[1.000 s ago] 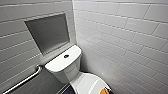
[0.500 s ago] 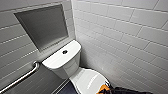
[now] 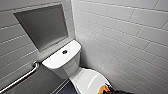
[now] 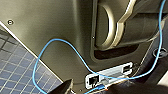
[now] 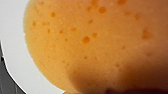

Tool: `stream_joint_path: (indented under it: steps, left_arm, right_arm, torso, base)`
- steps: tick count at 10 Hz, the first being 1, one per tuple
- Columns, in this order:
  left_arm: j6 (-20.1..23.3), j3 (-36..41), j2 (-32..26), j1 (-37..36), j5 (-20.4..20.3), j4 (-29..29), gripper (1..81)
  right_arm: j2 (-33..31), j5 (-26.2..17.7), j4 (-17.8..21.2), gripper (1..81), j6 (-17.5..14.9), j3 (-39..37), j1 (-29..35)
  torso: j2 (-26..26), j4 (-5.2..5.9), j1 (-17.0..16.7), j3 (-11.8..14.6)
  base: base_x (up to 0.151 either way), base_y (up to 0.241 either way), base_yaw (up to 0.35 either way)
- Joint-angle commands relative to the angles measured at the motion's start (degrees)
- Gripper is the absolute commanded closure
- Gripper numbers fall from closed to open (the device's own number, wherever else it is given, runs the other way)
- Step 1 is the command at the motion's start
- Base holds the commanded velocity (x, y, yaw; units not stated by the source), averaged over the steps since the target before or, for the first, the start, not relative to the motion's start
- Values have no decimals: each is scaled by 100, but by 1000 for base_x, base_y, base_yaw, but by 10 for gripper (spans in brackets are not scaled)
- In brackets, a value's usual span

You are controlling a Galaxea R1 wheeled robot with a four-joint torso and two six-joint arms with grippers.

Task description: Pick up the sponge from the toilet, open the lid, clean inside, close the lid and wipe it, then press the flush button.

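Note:
The white toilet stands in the corner with its lid down. In the middle of the tank top sits the dark round flush button. The orange sponge lies on the near end of the lid, at the bottom edge of the head view. My right gripper is a dark shape right at the sponge. In the right wrist view the sponge looms very close, with the white lid beneath it. The left wrist view looks at my own grey body panel.
A chrome grab rail runs along the wall left of the tank. Above the tank is a grey recessed niche. The white tiled side wall stands close on the right. Dark blue floor tiles and a blue cable show by my base.
The head view has shifted slightly. The dark right gripper stays at the orange sponge at the lid's near end.

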Motion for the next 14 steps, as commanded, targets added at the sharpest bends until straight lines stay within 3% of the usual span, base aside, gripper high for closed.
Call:
stream_joint_path:
  steps: [1,2,5,9,11,14]
  left_arm:
    - [8,78,-1,135,508,34,10]
    - [8,78,8,143,508,34,10]
    - [8,130,26,134,456,42,10]
    - [8,754,-281,-59,464,113,10]
    - [-1,1368,-650,-243,464,113,10]
    - [-36,2537,-1362,-638,543,52,10]
  right_arm:
    - [89,-96,-282,811,-22,111,340]
    - [-24,-96,-325,811,-39,365,402]
    - [-1227,-122,-441,811,14,2561,894]
    - [-2731,-52,-414,811,49,4102,815]
    - [-3294,-42,-423,811,40,4393,465]
    - [-3584,53,-476,811,-4,4173,-501]
  torso:
    - [0,0,0,0]
    - [0,0,0,0]
    - [0,0,2,-4]
    - [2,0,15,-19]
    - [4,0,19,-22]
    - [4,0,22,-26]
  base:
    - [0,0,0]
    - [0,0,0]
    - [0,0,0]
    - [0,0,0]
    - [0,0,0]
    - [0,0,0]
